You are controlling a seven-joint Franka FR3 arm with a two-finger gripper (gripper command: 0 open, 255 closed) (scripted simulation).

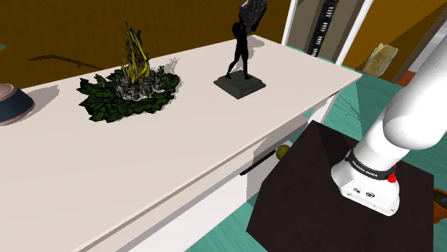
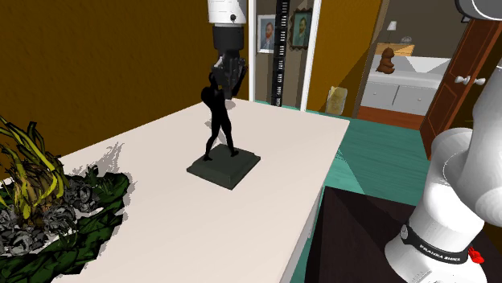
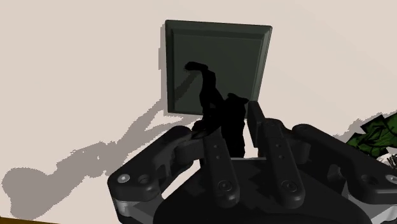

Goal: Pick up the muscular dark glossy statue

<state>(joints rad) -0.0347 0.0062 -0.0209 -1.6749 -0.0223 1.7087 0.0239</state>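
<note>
Pale table (image 1: pixel 179 165): ran from near left to far right, beside the robot's stand. A leafy green arrangement (image 1: pixel 129 89) sat toward its left end.

Statue (image 2: pixel 219 120): stood upright near the table's far right corner, well apart from the greenery, its square base (image 2: pixel 225 169) flat on the top.

Handling, judged: rigid, likely dense for its size, with most of the weight in the base. The glossy skin should be slippery. The limbs were thin and probably the weak points. The upper body, at head and raised arm, looked the reachable hold. The torso lower down would be steadier, since a high grip leaves the heavy base hanging to swing.

Look: black, shiny, a muscled standing figure, legs apart, one arm raised. The base was a duller dark grey-green with a stepped edge.

Gripper (image 2: pixel 228 72): hung directly over the figure, down at its head. Whether it was clamped on the statue or only straddling it could not be told.
</note>
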